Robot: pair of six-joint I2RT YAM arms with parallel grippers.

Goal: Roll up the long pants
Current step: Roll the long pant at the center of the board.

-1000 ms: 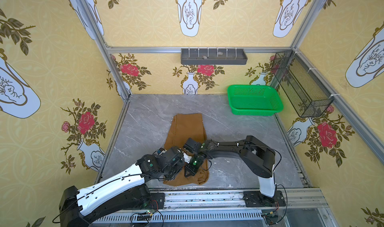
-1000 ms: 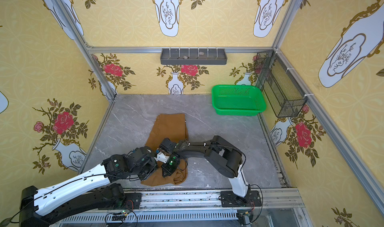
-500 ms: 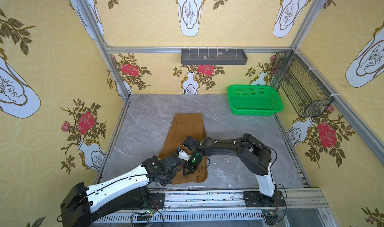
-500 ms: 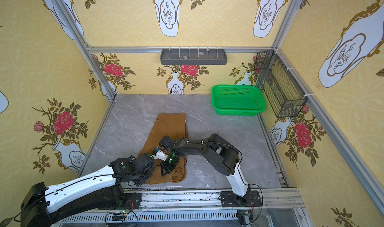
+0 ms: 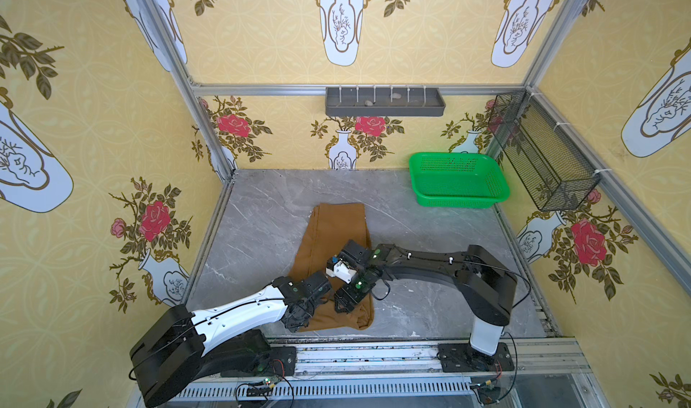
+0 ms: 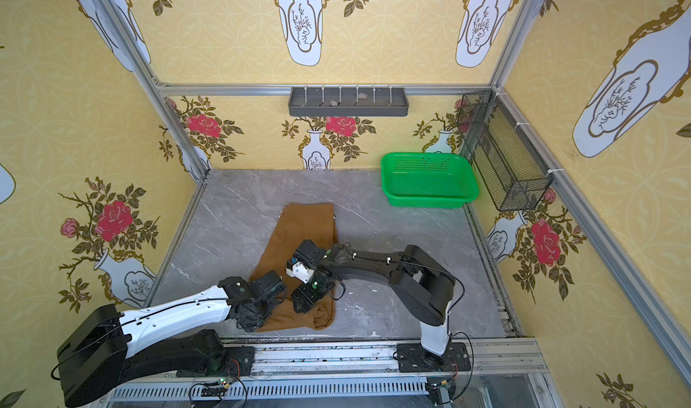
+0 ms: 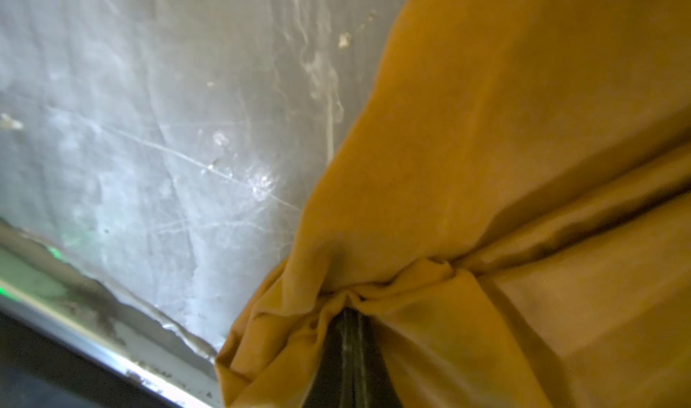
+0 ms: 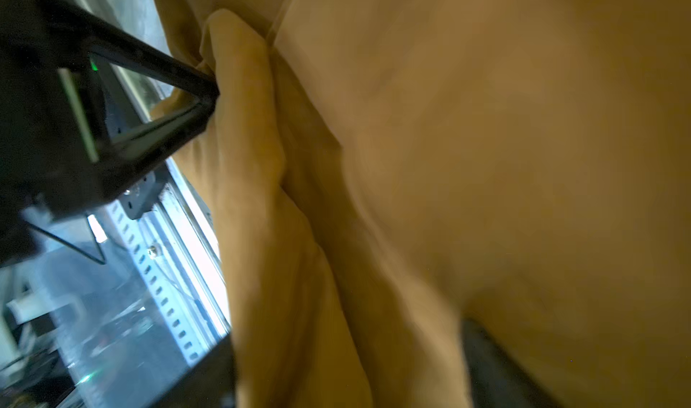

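The long pants (image 5: 336, 230) (image 6: 306, 226) lie folded lengthwise as an ochre-brown strip on the grey marble table (image 5: 261, 238), running from mid-table to the front edge. My left gripper (image 5: 299, 320) (image 6: 248, 322) is at their near left corner, shut on a bunched fold of cloth (image 7: 392, 286). The right wrist view shows its black fingers (image 8: 202, 96) pinching that fold. My right gripper (image 5: 346, 305) (image 6: 301, 305) is over the near end, jaws open, with a thick fold of the pants (image 8: 299, 275) lying between them. Waistband, button and drawstring are hidden.
A green plastic basket (image 5: 458, 180) stands at the back right. A black wire basket (image 5: 542, 159) hangs on the right wall and a grey shelf (image 5: 385, 101) on the back wall. The aluminium rail (image 5: 374, 353) runs along the table's front edge, just in front of the pants' near end.
My right gripper's jaws have gone from shut on the cloth to wide apart. The left arm has shifted slightly, still pinching the near left corner.
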